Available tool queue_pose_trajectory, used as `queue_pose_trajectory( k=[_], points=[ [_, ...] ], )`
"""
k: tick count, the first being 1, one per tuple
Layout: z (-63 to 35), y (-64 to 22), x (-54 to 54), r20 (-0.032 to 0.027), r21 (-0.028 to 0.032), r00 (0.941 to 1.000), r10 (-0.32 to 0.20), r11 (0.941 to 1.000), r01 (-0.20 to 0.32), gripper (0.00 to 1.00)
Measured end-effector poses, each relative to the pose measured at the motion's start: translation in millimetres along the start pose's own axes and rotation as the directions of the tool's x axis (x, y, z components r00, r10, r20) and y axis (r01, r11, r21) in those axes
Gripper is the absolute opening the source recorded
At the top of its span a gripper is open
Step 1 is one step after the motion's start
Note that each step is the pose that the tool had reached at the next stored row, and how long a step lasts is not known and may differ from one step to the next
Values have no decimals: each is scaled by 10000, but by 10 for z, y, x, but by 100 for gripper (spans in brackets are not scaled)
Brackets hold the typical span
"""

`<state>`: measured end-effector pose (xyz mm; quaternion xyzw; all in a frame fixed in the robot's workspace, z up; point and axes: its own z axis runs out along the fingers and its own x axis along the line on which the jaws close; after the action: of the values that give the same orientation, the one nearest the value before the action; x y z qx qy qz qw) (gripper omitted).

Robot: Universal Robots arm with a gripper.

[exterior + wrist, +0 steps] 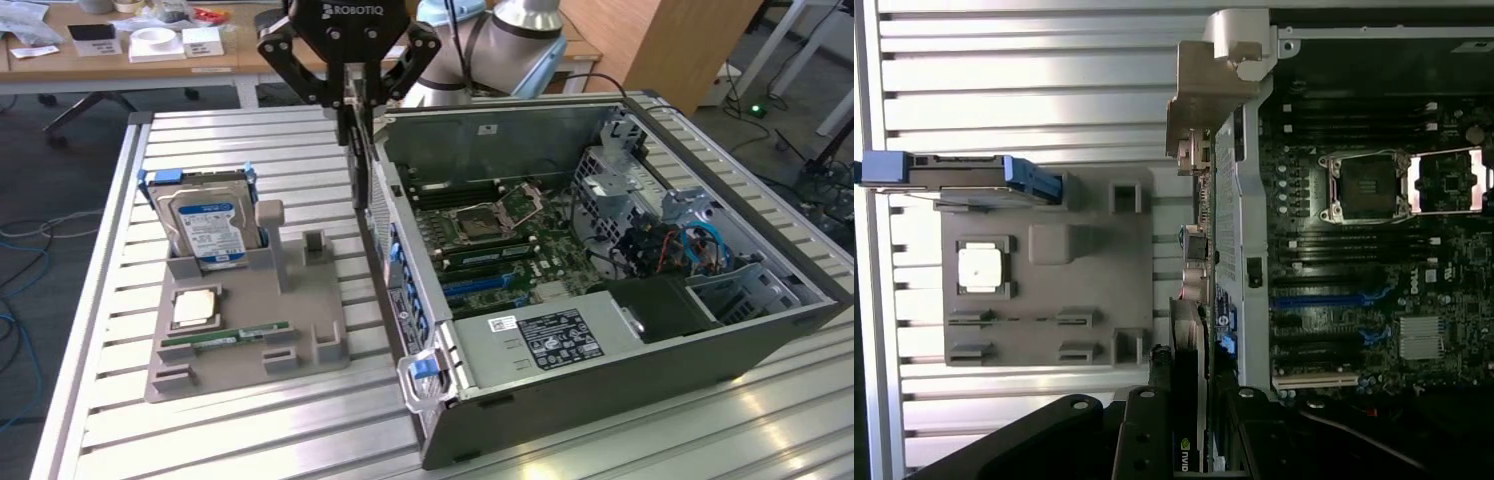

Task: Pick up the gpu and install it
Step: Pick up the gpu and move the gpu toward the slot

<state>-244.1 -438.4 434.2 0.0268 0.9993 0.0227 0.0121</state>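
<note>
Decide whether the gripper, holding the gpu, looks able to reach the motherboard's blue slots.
Probably yes: the case lies open, the blue slots uncovered; the gripper holds the gpu on edge by the case's rear wall.

Bright, even room light; glare streaks on slatted table (747, 430); case (601, 380) interior in shadow.

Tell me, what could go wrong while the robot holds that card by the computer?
The gpu hangs on edge from the fingers, pinched only near its top, so it might slip or tilt. It also hangs close to the wall of the computer case, so its lower end could bump the metal. If it tilts, it may miss the slots on the motherboard.
</note>
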Motion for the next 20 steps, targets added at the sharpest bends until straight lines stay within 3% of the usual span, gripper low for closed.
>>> queue_pose_trajectory(
  k=[20],
  points=[
    [17,36,-675,-4,-55,10000,-5,10000,5,26]
  ],
)
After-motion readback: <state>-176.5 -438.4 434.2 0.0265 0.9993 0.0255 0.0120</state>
